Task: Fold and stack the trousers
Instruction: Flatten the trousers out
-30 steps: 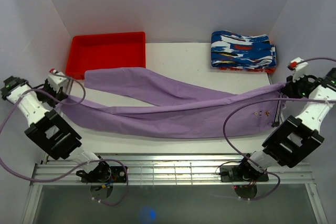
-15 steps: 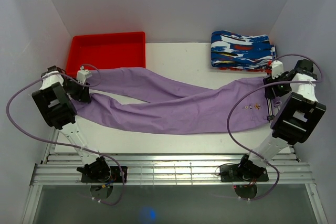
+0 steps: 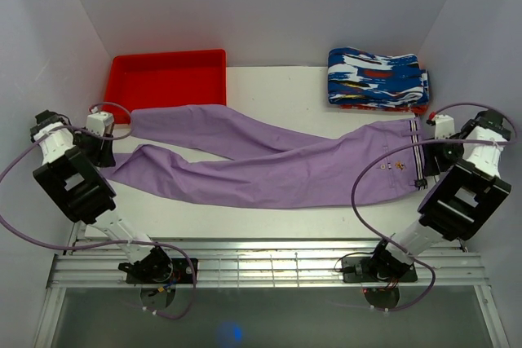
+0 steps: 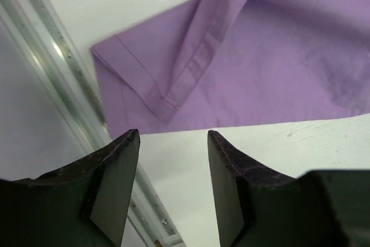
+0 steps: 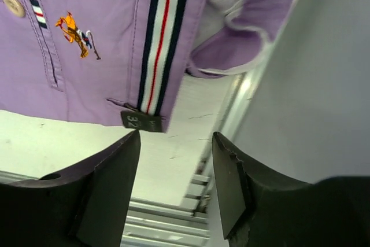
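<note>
Lying flat across the white table, the lilac trousers stretch from side to side, waistband to the right and both long legs running off to the left. The far leg ends close to the red tray at the back left corner; the near leg ends nearer the front, its stitched hem resting on the table beside the metal rail at the left edge. The left jaws stand apart with nothing between them, just short of that hem and not touching the cloth. The right jaws also stand apart and empty, just beside the waistband, where a navy, white and red striped band runs down to a small dark size tag. A small embroidered emblem and a pale button show on the cloth near the band. A folded pile of blue, white and red patterned garments sits at the back right, apart from the trousers
</note>
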You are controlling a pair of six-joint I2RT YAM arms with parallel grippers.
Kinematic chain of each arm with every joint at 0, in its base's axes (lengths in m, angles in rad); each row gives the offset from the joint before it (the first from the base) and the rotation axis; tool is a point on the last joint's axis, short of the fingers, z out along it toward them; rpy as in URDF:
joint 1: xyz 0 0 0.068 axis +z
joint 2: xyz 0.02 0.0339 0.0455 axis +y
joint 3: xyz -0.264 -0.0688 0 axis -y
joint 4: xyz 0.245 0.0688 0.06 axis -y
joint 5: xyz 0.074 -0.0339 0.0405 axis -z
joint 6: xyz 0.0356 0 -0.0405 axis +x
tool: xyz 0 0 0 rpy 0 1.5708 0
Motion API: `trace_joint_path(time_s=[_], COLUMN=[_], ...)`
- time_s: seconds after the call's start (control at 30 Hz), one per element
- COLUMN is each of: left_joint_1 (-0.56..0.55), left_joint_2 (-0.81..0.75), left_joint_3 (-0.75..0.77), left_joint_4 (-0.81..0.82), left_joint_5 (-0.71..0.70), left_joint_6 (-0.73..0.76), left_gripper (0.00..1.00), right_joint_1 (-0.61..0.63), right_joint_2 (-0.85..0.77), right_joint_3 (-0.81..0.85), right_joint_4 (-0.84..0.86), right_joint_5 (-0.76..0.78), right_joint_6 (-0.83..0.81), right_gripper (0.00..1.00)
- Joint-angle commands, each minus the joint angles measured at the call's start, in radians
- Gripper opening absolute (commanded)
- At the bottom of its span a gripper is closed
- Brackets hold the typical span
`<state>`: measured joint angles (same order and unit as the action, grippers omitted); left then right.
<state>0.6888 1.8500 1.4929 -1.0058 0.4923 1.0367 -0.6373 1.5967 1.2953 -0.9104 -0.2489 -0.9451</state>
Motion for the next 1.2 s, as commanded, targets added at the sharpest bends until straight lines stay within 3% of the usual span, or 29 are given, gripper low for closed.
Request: trace_joint_path(time_s=[0.0, 0.1, 0.17, 0.2, 0.23, 0.27, 0.3, 0.47, 0.57, 0.73, 0.8, 0.83, 0.93, 1.07, 1.17], left_joint_1=[-0.002, -0.003, 0.0, 0.0, 0.002, 0.005, 0.006, 0.009, 0.009, 0.009, 0.011, 0.011, 0.043, 0.148, 0.207], left_joint_2=[-0.031, -0.023, -0.011, -0.002, 0.023, 0.046, 0.067, 0.104, 0.133, 0.101, 0.083, 0.065, -0.001, -0.075, -0.132], left_joint_3=[-0.045, -0.068, -0.069, -0.068, -0.062, -0.048, -0.034, -0.049, -0.121, -0.27, -0.345, -0.361, -0.321, -0.136, -0.128], left_joint_4=[-0.01, -0.004, 0.009, 0.016, 0.03, 0.03, 0.03, 0.012, 0.099, 0.17, 0.194, 0.194, 0.113, -0.158, -0.214], left_joint_5=[0.034, 0.043, 0.034, 0.028, 0.025, 0.023, 0.017, -0.032, -0.104, -0.155, -0.181, -0.187, -0.152, -0.074, -0.093], left_joint_6=[-0.029, -0.043, -0.049, -0.05, -0.061, -0.069, -0.075, 0.063, 0.082, 0.137, 0.161, 0.164, 0.171, 0.253, 0.307], left_gripper=[0.62, 0.64, 0.66, 0.66, 0.66, 0.66, 0.66, 0.66, 0.66, 0.54, 0.45, 0.23, 0.02, 0.0, 0.0], right_joint_1=[-0.005, -0.016, -0.016, -0.016, -0.022, -0.035, -0.045, -0.156, -0.185, -0.193, -0.193, -0.193, -0.217, -0.266, -0.288], right_joint_2=[0.061, 0.123, 0.146, 0.147, 0.143, 0.14, 0.135, 0.105, 0.095, 0.059, 0.045, 0.026, -0.018, -0.096, -0.135], right_joint_3=[-0.047, -0.071, -0.077, -0.076, -0.065, -0.042, -0.009, 0.174, 0.188, 0.19, 0.164, 0.153, 0.128, 0.076, -0.005], right_joint_4=[0.004, 0.031, 0.031, 0.027, -0.007, -0.049, -0.103, -0.278, -0.324, -0.366, -0.364, -0.361, -0.349, -0.332, -0.305], right_joint_5=[0.02, -0.029, -0.055, -0.068, -0.104, -0.125, -0.141, -0.161, -0.153, -0.136, -0.116, -0.09, -0.053, 0.023, 0.074], right_joint_6=[0.087, 0.133, 0.153, 0.154, 0.149, 0.125, 0.1, 0.0, -0.03, -0.067, -0.087, -0.099, -0.173, -0.321, -0.383], right_gripper=[0.59, 0.63, 0.56, 0.47, 0.24, 0.11, 0.08, 0.08, 0.08, 0.08, 0.08, 0.08, 0.08, 0.08, 0.08])
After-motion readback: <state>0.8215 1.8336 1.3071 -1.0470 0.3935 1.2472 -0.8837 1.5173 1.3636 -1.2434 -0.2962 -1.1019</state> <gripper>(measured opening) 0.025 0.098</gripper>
